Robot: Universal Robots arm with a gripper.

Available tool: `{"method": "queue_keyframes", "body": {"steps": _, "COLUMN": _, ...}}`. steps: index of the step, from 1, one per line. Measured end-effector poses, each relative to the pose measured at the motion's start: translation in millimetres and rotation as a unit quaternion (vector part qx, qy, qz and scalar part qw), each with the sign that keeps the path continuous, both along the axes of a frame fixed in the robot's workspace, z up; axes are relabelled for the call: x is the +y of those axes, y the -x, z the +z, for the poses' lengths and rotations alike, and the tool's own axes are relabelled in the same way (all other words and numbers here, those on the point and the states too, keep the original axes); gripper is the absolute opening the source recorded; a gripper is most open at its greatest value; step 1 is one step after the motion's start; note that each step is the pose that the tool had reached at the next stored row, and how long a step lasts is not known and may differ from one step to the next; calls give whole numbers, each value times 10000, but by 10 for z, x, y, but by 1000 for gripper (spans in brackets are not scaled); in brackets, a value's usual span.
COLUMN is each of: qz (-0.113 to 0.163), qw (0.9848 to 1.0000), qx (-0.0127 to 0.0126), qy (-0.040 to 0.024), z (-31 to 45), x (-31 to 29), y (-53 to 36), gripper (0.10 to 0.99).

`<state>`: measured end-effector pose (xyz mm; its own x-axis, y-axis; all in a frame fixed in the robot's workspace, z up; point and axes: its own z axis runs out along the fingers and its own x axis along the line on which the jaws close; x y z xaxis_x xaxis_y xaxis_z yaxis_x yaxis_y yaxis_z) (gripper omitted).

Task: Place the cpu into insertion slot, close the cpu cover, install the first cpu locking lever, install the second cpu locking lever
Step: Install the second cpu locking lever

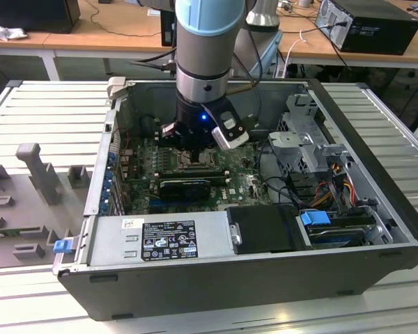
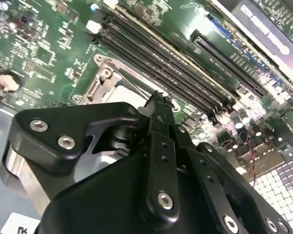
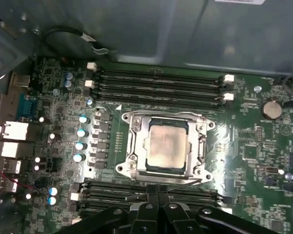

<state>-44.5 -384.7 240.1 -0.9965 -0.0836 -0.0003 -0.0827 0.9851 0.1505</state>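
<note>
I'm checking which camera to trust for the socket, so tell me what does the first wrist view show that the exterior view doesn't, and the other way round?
First wrist view alone: the cpu seated in the insertion slot, with the cpu cover lying flat around it, and memory slots beside the socket.

Exterior view alone: the whole open computer case, the power supply, the drive bay and the arm reaching down into the case.

Both: the green motherboard and the gripper at the socket.
</note>
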Motion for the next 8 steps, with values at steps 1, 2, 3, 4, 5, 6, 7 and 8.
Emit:
{"method": "queue_keyframes", "body": {"steps": 1, "qz": -1, "qw": 10000, "qx": 1, "qy": 0, "z": -33, "x": 0, "y": 39, "gripper": 106}}
{"method": "queue_keyframes", "body": {"steps": 2, "qz": 0, "qw": 10000, "qx": 2, "qy": 1, "z": -67, "x": 0, "y": 56, "gripper": 106}}
{"method": "queue_keyframes", "body": {"steps": 3, "qz": 0, "qw": 10000, "qx": 2, "qy": 1, "z": -98, "x": 0, "y": 66, "gripper": 106}}
{"method": "queue_keyframes", "body": {"steps": 4, "qz": 0, "qw": 10000, "qx": 2, "qy": 1, "z": -130, "x": 0, "y": 71, "gripper": 106}}
{"method": "queue_keyframes", "body": {"steps": 5, "qz": 0, "qw": 10000, "qx": 2, "qy": 0, "z": -149, "x": 0, "y": 75, "gripper": 106}}
{"method": "queue_keyframes", "body": {"steps": 6, "qz": 0, "qw": 10000, "qx": 2, "qy": 0, "z": -166, "x": 0, "y": 80, "gripper": 106}}
{"method": "queue_keyframes", "body": {"steps": 7, "qz": 0, "qw": 10000, "qx": 4, "qy": -8, "z": -182, "x": -3, "y": 92, "gripper": 106}}
{"method": "queue_keyframes", "body": {"steps": 8, "qz": 0, "qw": 10000, "qx": 4, "qy": -55, "z": -186, "x": -9, "y": 107, "gripper": 106}}
